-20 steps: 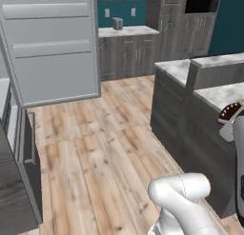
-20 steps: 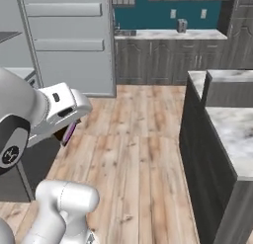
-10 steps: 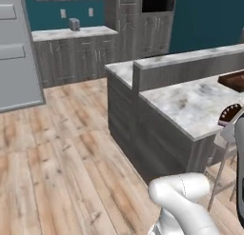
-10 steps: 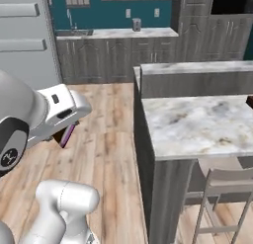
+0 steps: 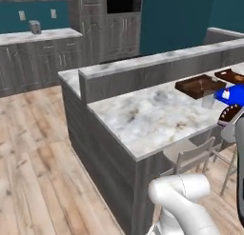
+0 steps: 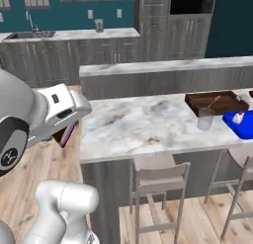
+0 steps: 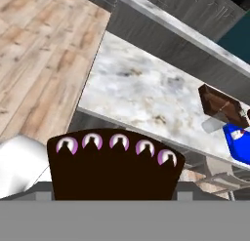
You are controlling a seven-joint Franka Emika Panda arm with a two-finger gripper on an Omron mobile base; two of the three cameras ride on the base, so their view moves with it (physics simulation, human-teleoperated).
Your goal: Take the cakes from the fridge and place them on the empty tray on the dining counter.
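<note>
A dark chocolate cake (image 7: pixel 114 169) with pale piped dots is carried between widely spread jaws, pinched at its flanks. It is judged light, soft and easily crushed, so only gentle pressure is advised. On the worktop (image 6: pixel 143 122), the blue tray (image 6: pixel 240 125) apparently holds the white slice.

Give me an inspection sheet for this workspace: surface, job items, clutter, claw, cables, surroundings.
Surface: marble dining counter with a raised back ledge.
Job's things: blue tray toward the counter's right end, white cake on it; chocolate cake in the claw.
Clutter: dark wooden tray; glass next to the blue tray; reddish board.
Claw: closed on the chocolate cake, beside the counter's end, not over it.
Cables: nothing seen.
Surroundings: stools, wood floor, grey cabinets.
</note>
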